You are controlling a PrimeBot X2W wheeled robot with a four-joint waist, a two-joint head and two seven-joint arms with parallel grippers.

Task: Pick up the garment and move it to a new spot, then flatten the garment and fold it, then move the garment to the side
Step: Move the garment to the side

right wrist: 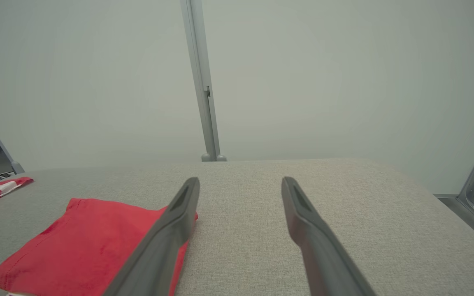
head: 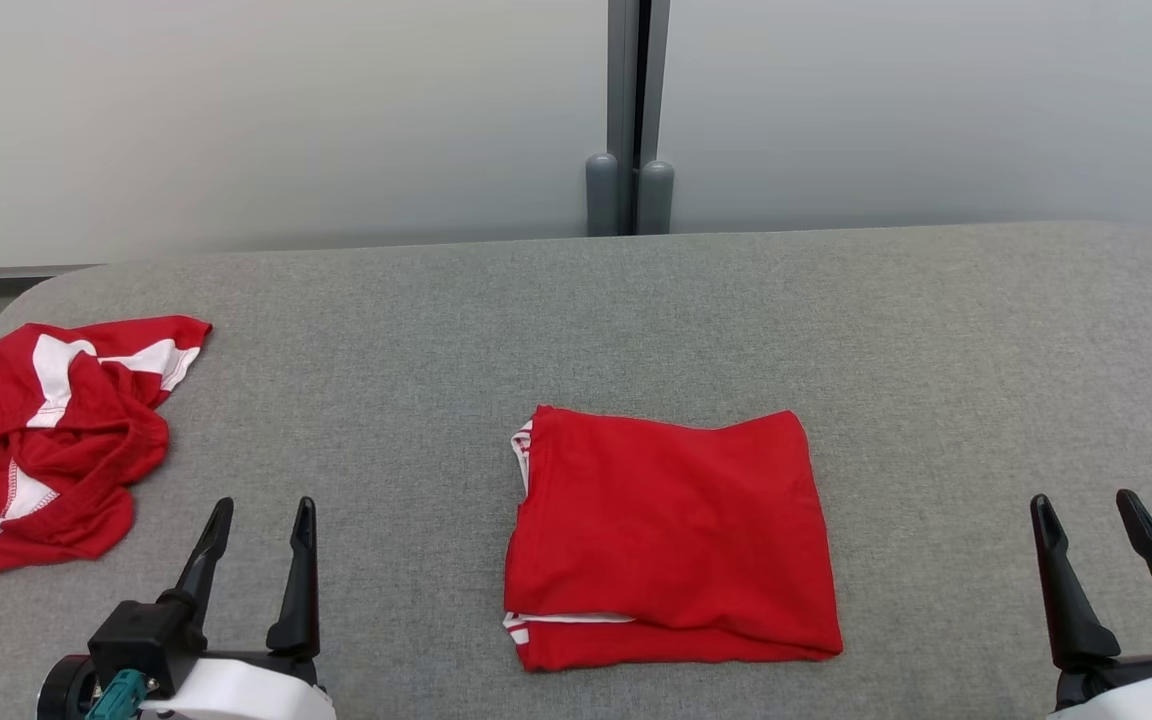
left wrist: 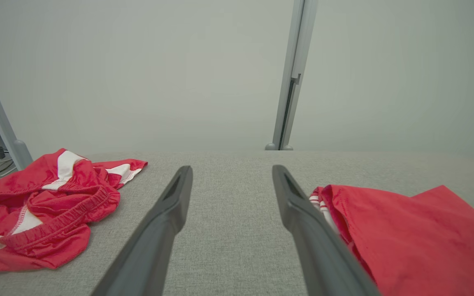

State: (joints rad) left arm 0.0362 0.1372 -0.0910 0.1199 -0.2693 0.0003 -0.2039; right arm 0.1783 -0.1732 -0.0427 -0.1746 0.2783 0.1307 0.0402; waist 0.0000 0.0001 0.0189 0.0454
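On the grey table (head: 576, 320), at the middle: garment (head: 671, 540), red, folded into a rough rectangle, lying flat. White striped trim peeking out at its left edge and near-left corner; inner layers hidden, so no telling what kind of garment.

At the table's far left: crumpled cloth (head: 46, 440), red with white panels, well apart from the garment, cut off by the left edge of the head view. In the left wrist view, a gathered elastic band among its folds.

Left gripper (head: 266, 505) at the lower left, between cloth and garment, touching neither, fingers spread and empty. Wrist partly cut off by the bottom edge.

Right gripper (head: 1084, 498) at the lower right, well clear of the garment, likewise spread wide with nothing between the fingers. Forearm almost wholly out of frame.

In the left wrist view, garment's near-left part covered by the right finger, lower right cut off by the frame. In the right wrist view, garment's right corner hidden behind the left finger.

Whether fingertips rest on the table or hang just above: hard to tell.
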